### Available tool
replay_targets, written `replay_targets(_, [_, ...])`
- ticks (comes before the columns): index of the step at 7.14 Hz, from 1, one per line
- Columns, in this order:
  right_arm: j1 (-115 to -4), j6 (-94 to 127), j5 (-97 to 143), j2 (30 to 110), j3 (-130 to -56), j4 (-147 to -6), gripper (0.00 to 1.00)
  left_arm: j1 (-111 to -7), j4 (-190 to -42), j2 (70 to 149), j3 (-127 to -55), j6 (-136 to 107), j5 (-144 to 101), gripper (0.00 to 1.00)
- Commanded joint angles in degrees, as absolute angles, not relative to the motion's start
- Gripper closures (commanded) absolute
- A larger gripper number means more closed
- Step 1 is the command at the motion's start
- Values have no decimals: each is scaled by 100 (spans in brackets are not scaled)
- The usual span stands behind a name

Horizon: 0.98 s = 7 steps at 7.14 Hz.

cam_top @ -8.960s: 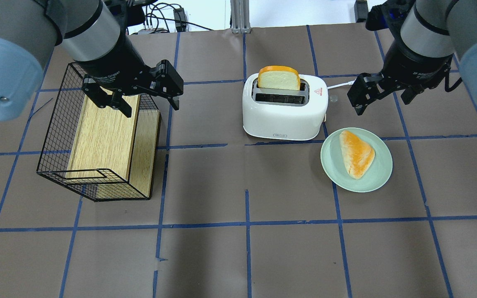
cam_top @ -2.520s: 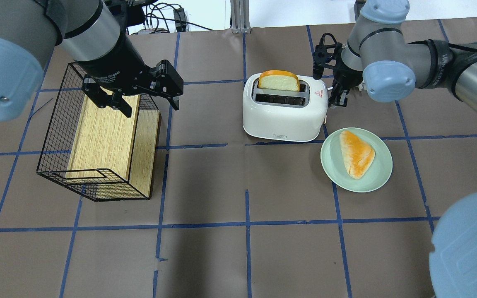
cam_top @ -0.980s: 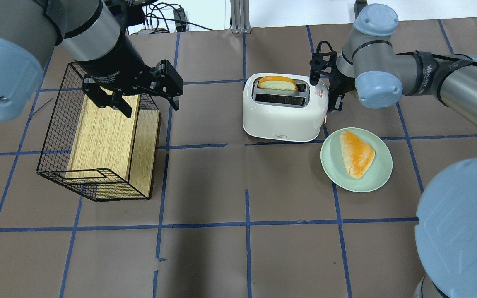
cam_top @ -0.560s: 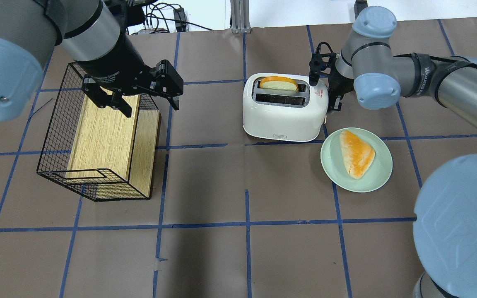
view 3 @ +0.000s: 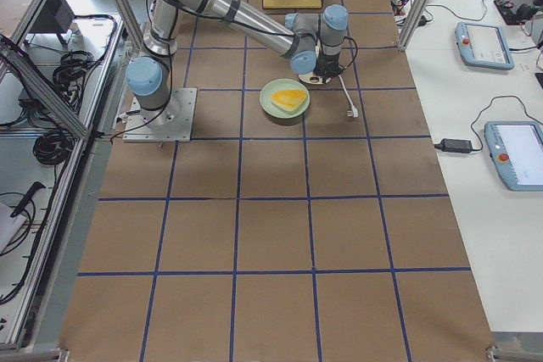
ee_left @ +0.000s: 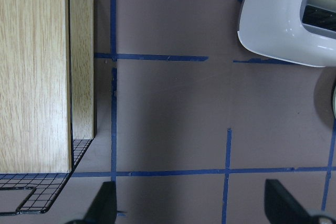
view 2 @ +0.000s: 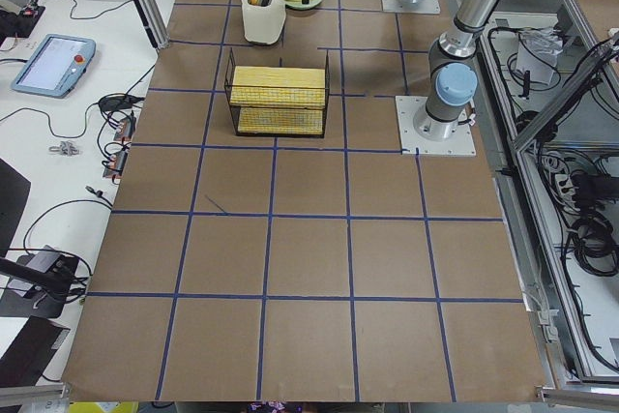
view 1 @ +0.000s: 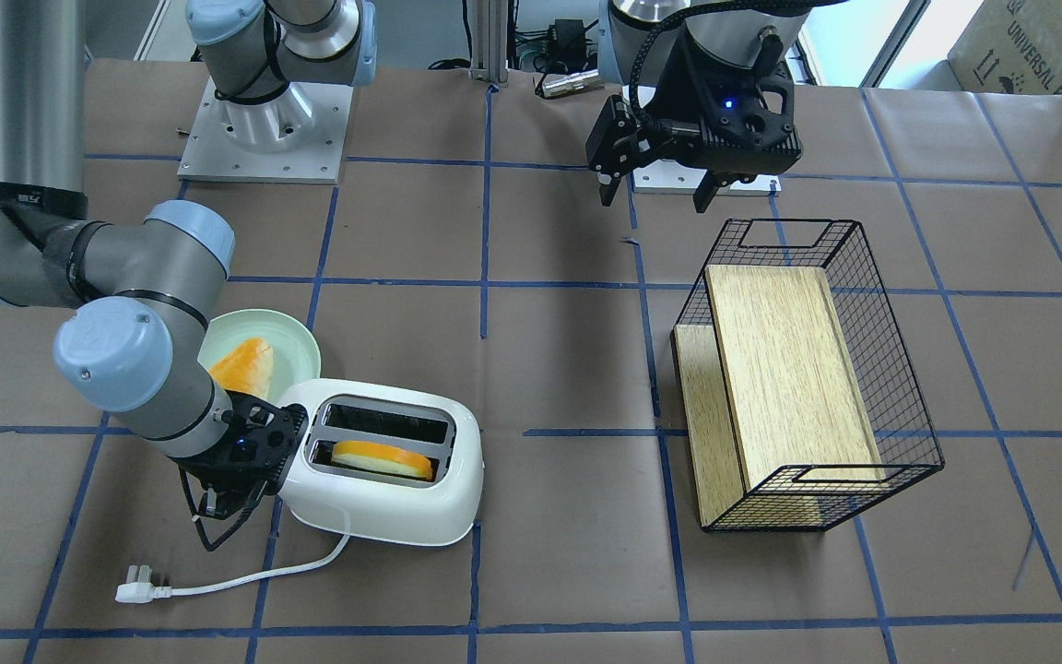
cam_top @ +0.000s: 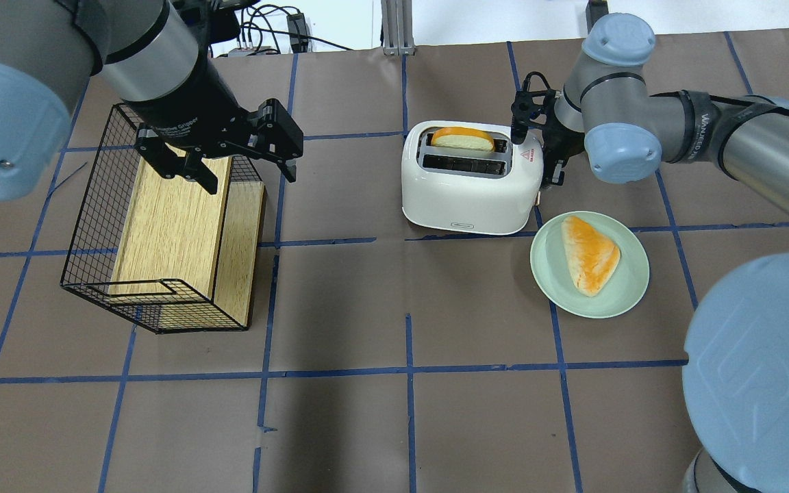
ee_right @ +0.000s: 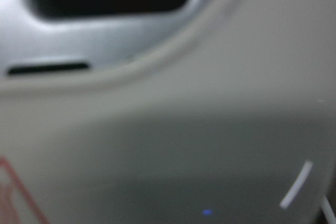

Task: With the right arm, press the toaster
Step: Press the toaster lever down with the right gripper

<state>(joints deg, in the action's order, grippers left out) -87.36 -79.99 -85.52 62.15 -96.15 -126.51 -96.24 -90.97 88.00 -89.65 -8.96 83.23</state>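
Crowding toaster [cam_top: 470,185] end — right pincer [cam_top: 557,171], opening unclear — bread slice [cam_top: 463,139] lower than before.

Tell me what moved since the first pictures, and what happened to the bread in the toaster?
The right arm swung in from the side, and the right gripper now sits right at the end of the toaster. The slice of bread, which stood tall out of its slot, has sunk almost level with the top. The left gripper, basket and plate stayed put.
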Motion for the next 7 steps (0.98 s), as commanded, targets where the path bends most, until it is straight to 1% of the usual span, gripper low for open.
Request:
replay_targets(1, [-8736, -7998, -8552, 6196, -9615, -12656, 95, -9624, -9097, 8807, -8965, -896, 8323, 0])
replay_targets(6, [-8736, -7989, -8552, 6144, -9615, -12656, 95, -9624, -9097, 8807, -8965, -896, 8323, 0])
replay_targets(7, [-8736, -7963, -8560, 6152, -9607, -12665, 93, -9624, -9097, 8807, -8965, -896, 8323, 0])
